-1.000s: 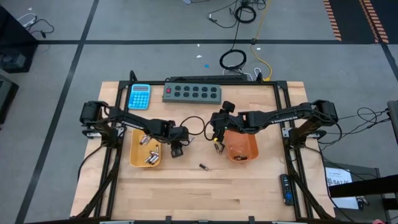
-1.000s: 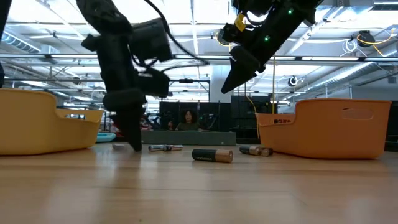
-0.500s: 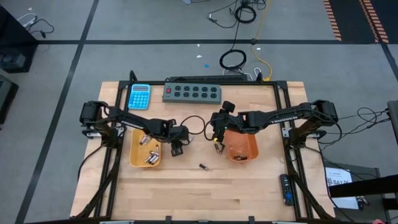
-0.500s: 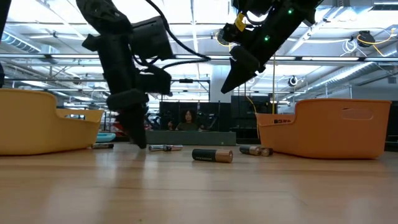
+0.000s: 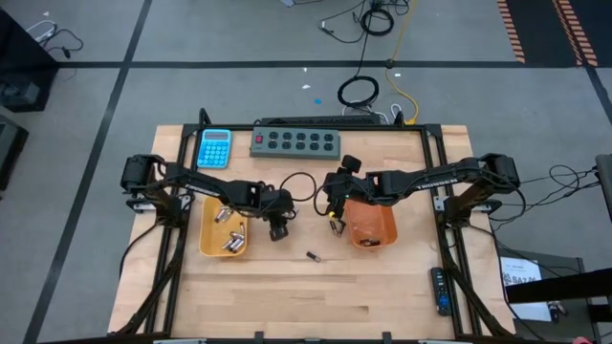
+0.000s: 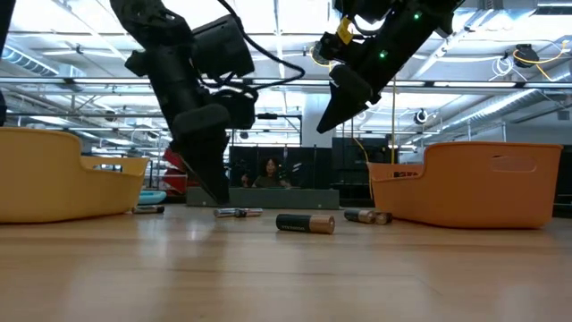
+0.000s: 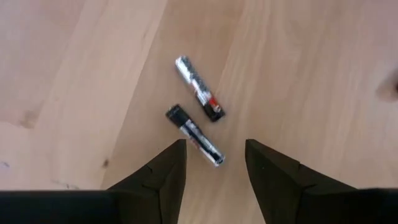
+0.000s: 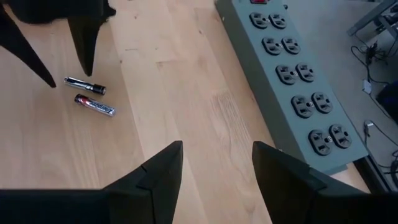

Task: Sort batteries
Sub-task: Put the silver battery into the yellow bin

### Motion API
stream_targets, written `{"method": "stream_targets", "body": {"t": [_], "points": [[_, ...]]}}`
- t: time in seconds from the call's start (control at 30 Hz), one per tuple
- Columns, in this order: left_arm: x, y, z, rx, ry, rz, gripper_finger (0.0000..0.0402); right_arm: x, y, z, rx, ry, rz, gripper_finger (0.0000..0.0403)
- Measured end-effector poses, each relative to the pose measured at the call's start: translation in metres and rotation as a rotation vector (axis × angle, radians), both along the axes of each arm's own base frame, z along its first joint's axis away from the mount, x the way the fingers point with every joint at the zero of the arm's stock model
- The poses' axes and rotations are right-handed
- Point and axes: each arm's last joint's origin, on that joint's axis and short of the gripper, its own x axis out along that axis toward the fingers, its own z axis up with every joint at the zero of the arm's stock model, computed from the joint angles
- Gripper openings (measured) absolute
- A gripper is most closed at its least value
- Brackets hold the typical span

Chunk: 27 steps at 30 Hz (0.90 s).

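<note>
My left gripper point(image 7: 213, 157) is open and hangs just above two small batteries point(image 7: 194, 133) point(image 7: 199, 96) that lie side by side on the wood; its fingers straddle the nearer one's end without touching. It stands right of the yellow tray point(image 5: 222, 236), which holds several silvery batteries point(image 5: 230, 234). My right gripper point(image 8: 216, 155) is open and hovers higher point(image 6: 333, 114), by the orange tray's point(image 5: 369, 224) left edge. From there the same two batteries point(image 8: 93, 103) show ahead. A larger battery point(image 6: 306, 223) lies alone on the table point(image 5: 312, 256).
The grey power strip point(image 5: 295, 142) and the blue calculator point(image 5: 214, 147) lie along the far edge. More loose batteries point(image 6: 361, 216) point(image 6: 147, 209) rest on the wood between the trays. A black cable loops between the arms point(image 5: 298, 186). Bare wood spreads toward the near edge.
My left gripper has moved a little toward the table's right and risen slightly off the wood, staying open. A small battery beside the yellow tray now shows in the low view, where the wood was bare before. My right arm has kept still.
</note>
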Motion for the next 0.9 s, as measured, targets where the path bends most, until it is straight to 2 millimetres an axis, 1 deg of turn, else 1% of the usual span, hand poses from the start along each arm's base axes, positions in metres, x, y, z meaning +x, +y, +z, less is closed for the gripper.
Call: {"method": "stream_targets", "body": {"t": [0.07, 0.17, 0.23, 0.3, 0.37, 0.47, 0.5, 0.57, 0.6, 0.67, 0.73, 0.8, 0.83, 0.9], "points": [[0.002, 0.000, -0.004, 0.004, 0.001, 0.018, 0.0172, 0.000, 0.000, 0.000, 0.000, -0.002, 0.000, 0.0185], [0.004, 0.002, -0.011, 0.061, 0.020, 0.024, 0.0172, 0.001, 0.000, 0.001, -0.001, -0.008, 0.000, 0.0185], [0.004, 0.002, -0.017, 0.116, 0.044, -0.011, 0.0172, 0.001, 0.000, 0.001, -0.001, -0.009, 0.000, 0.0185], [0.005, 0.001, -0.019, 0.185, 0.061, -0.061, 0.0162, 0.001, 0.000, 0.001, -0.001, -0.015, 0.001, 0.0185], [0.005, 0.000, -0.020, 0.221, 0.074, -0.113, 0.0131, 0.001, 0.000, 0.001, -0.001, -0.015, 0.000, 0.0185], [0.003, -0.003, -0.018, 0.263, 0.088, -0.168, 0.0041, 0.003, 0.000, -0.002, 0.000, -0.010, 0.000, 0.0185], [0.001, -0.003, -0.017, 0.278, 0.100, -0.175, 0.0026, 0.004, 0.000, -0.004, 0.000, -0.007, 0.000, 0.0185], [-0.003, -0.003, -0.013, 0.294, 0.114, -0.176, 0.0020, 0.007, 0.000, -0.008, 0.000, -0.004, 0.001, 0.0185], [-0.006, -0.003, -0.009, 0.307, 0.133, -0.174, 0.0020, 0.008, 0.000, -0.012, 0.000, 0.009, 0.001, 0.0185], [-0.014, -0.005, 0.007, 0.332, 0.174, -0.162, 0.0019, 0.010, 0.000, -0.017, 0.000, 0.020, 0.000, 0.0185], [-0.022, -0.009, 0.033, 0.357, 0.170, -0.120, 0.0019, 0.012, 0.000, -0.022, 0.001, 0.037, 0.000, 0.0185], [-0.036, -0.015, 0.061, 0.355, 0.150, -0.083, 0.0019, 0.011, 0.000, -0.023, 0.001, 0.045, 0.000, 0.0185], [-0.044, -0.019, 0.074, 0.337, 0.128, -0.066, 0.0019, 0.012, 0.000, -0.023, 0.000, 0.042, -0.001, 0.0185], [-0.061, -0.026, 0.094, 0.237, 0.084, -0.024, 0.0019, 0.011, 0.000, -0.022, 0.000, 0.043, -0.001, 0.0185]]}}
